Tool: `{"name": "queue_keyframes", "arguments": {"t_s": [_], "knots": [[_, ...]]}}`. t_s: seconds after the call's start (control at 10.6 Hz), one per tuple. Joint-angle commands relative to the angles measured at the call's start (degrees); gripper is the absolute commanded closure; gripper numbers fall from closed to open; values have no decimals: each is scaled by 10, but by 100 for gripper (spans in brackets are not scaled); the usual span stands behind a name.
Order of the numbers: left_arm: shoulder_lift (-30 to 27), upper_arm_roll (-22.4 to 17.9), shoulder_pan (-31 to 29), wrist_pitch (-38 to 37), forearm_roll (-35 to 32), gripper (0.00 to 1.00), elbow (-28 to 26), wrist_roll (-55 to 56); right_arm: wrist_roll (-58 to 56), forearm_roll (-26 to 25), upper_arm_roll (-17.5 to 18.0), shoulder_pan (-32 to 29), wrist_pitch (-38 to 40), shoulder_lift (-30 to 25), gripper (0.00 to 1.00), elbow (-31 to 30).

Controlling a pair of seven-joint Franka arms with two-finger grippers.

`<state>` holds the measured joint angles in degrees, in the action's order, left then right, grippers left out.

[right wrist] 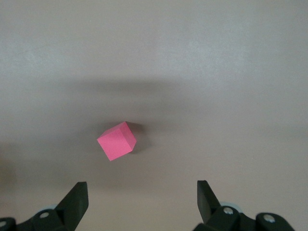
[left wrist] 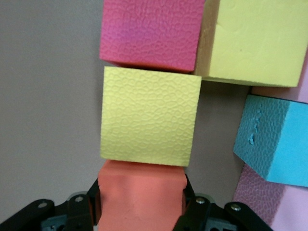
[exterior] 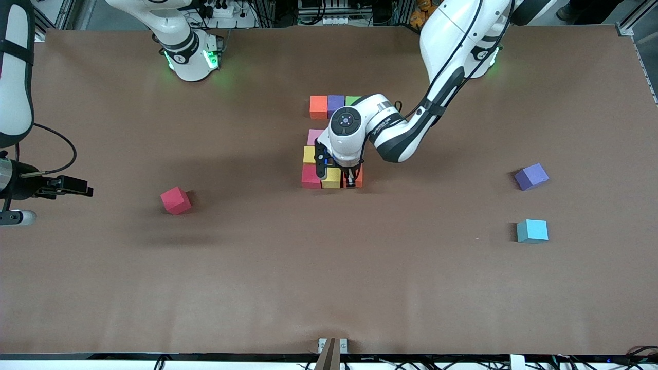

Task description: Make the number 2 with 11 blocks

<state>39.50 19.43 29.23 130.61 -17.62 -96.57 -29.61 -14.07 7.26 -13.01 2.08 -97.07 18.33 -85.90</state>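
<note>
The blocky figure of mixed-colour foam cubes (exterior: 329, 149) lies mid-table, its long axis running from the robots' bases toward the front camera. Its farthest row is an orange foam cube (exterior: 318, 107), a purple one (exterior: 335, 104) and a green one (exterior: 352, 100); its nearest row is a red foam cube (exterior: 311, 177), a yellow foam cube (exterior: 331, 178) and an orange-red foam cube (left wrist: 142, 192) at the left arm's end. The left gripper (exterior: 351, 181) is down at that row, jaws pinched narrowly on the orange-red cube, which touches the yellow one. The right gripper (right wrist: 142, 204) waits over the table's right-arm end, jaws spread wide and holding nothing, above a loose pink-red foam cube (exterior: 176, 200). A loose purple foam cube (exterior: 531, 176) and a light blue foam cube (exterior: 532, 230) sit near the left arm's end.
</note>
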Motion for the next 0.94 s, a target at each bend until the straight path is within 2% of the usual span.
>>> {"name": "queue_keyframes", "arguments": {"t_s": [0.0, 0.75, 0.85], "knots": [[8, -4, 10, -7, -17, 100, 17, 14, 7, 6, 10, -10, 4, -9, 0, -3], [15, -5, 15, -5, -17, 100, 21, 14, 7, 6, 10, -10, 4, -9, 0, -3], [15, -5, 14, -5, -17, 83, 23, 14, 7, 6, 10, -10, 4, -9, 0, -3]]}}
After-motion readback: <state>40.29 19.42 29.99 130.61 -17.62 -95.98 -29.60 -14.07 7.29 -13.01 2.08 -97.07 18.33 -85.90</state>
